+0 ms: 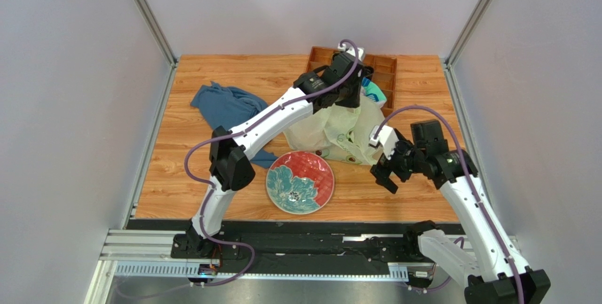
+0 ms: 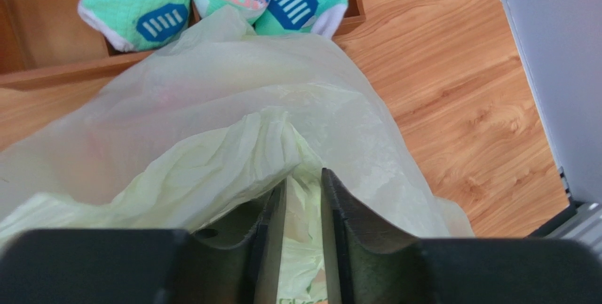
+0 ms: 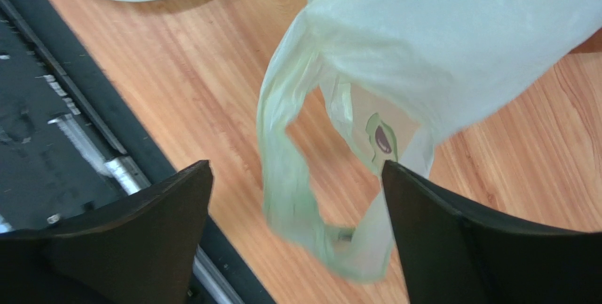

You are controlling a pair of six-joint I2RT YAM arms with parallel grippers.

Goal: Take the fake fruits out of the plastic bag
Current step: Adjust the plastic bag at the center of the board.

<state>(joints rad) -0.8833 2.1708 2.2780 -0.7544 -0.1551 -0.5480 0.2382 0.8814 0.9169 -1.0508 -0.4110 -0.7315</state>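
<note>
**Left fingers pinch the bag top, right fingers wide at a handle**

A thin, translucent, pale yellow-green plastic bag (image 1: 328, 133) sits on the wooden worktop (image 1: 173, 177), towards the far right. It lies just in front of a brown wooden compartment tray (image 1: 387, 71). The left arm reaches across to the bag's far upper end. In the left wrist view the left fingers (image 2: 350, 244) stand close together with a bunched fold of the bag's film filling the narrow gap between them, so they are gripping it. From there the film slopes away in a rumpled ridge towards the tray, where a pair of teal-and-white socks (image 2: 152, 9) lies.

The right fingers (image 3: 456, 247) are spread wide and hold nothing. One loop handle (image 3: 275, 177) of the bag hangs in the space between them, touching neither.

The fake fruits cannot be made out. The film is cloudy, and only small dark printed marks show on it.

A round red-and-teal plate with a flower pattern (image 1: 314, 166) lies on the near side of the bag. A crumpled blue cloth (image 1: 225, 105) lies to the left, partly under the left arm.
</note>
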